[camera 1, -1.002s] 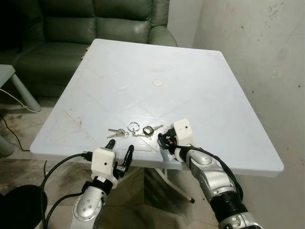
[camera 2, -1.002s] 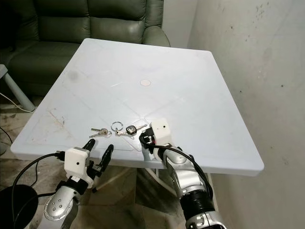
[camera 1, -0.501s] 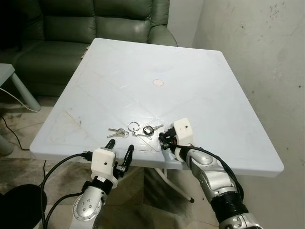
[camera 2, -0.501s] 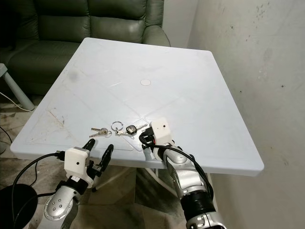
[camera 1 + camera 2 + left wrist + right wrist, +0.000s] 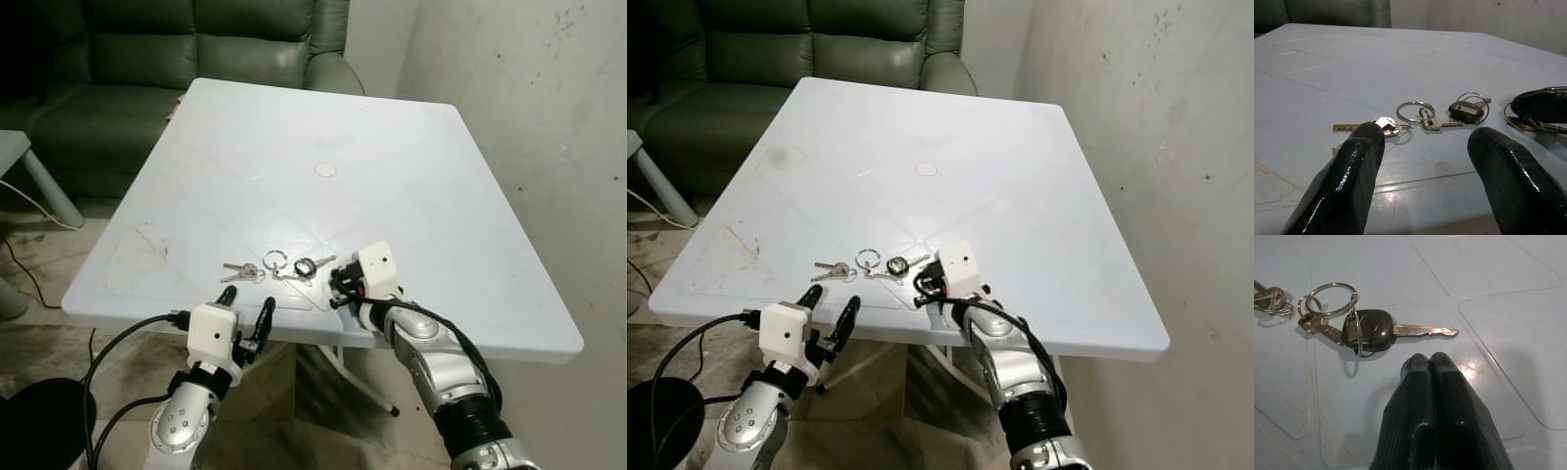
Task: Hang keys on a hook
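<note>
We are resting our right gripper [image 5: 1431, 363], fingers pressed together, just beside the keys [image 5: 1359, 328] on the desk [image 5: 411, 176]. Our left gripper [image 5: 1422, 142] is waiting open; with fingers pressed together our right gripper is holding a set of keys.

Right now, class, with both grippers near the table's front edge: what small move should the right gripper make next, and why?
Probably keep its fingers shut and lift the keys it holds off the table. The right gripper sits on the table just short of the other keys, its fingers pressed together with a set of keys held between them. The left gripper is open at the table's edge.
</note>
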Robot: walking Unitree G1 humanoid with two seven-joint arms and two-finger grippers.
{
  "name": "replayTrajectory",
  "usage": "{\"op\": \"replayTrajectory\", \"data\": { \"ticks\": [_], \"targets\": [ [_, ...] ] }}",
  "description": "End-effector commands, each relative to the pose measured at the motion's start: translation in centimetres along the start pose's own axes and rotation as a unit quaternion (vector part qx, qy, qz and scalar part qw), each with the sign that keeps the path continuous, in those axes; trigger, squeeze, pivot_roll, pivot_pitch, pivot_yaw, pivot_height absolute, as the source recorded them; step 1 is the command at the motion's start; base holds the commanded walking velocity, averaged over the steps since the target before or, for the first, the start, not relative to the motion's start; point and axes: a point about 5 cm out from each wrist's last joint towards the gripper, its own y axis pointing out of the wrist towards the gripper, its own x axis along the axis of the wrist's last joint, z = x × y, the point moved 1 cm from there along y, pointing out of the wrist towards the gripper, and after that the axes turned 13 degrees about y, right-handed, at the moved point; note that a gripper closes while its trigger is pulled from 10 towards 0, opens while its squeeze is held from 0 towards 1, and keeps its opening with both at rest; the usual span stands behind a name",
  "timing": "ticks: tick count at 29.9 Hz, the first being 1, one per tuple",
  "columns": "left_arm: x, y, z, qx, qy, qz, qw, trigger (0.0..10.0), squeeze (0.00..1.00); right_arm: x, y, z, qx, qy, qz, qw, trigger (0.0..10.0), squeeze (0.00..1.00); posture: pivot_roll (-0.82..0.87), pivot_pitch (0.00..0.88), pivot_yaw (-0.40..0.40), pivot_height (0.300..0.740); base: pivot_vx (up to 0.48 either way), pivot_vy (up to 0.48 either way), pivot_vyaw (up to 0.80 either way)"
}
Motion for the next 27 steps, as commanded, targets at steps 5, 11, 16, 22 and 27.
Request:
{"op": "replayTrajectory", "data": {
  "ticks": [5,11,16,22,27],
  "targets": [
    [0.4,0.2,0.2,0.008,0.001,-0.004,1.0,10.0,0.0,1.7,-0.2,-0.8,-0.026,0.011,-0.051,0.998,0.0,0.0,-0.04,0.036,-0.075,0.74,0.0,0.0,0.0],
    [1.2,0.9,1.5,0.04,-0.03,-0.014,0.999,10.0,0.0,4.9,-0.6,-2.0,-0.066,0.033,-0.13,0.989,0.0,0.0,-0.04,0.034,-0.068,0.74,0.0,0.0,0.0],
    [2.6,2.2,4.0,0.08,-0.043,-0.035,0.995,10.0,0.0,7.6,-1.0,-3.4,-0.109,0.031,-0.181,0.977,0.0,0.0,-0.04,0.031,-0.064,0.74,0.0,0.0,0.0],
    [4.7,3.5,7.6,0.12,-0.024,-0.062,0.991,10.0,0.0,10.4,-1.8,-4.1,-0.137,-0.004,-0.249,0.959,0.0,0.0,-0.05,0.028,-0.059,0.74,0.0,0.0,0.0],
    [5.9,3.8,9.6,0.151,-0.034,-0.073,0.985,10.0,0.0,11.1,-2.6,-3.4,-0.09,0.026,-0.288,0.953,10.0,0.0,-0.06,0.027,-0.054,0.74,0.0,0.0,0.0]
  ]
}}
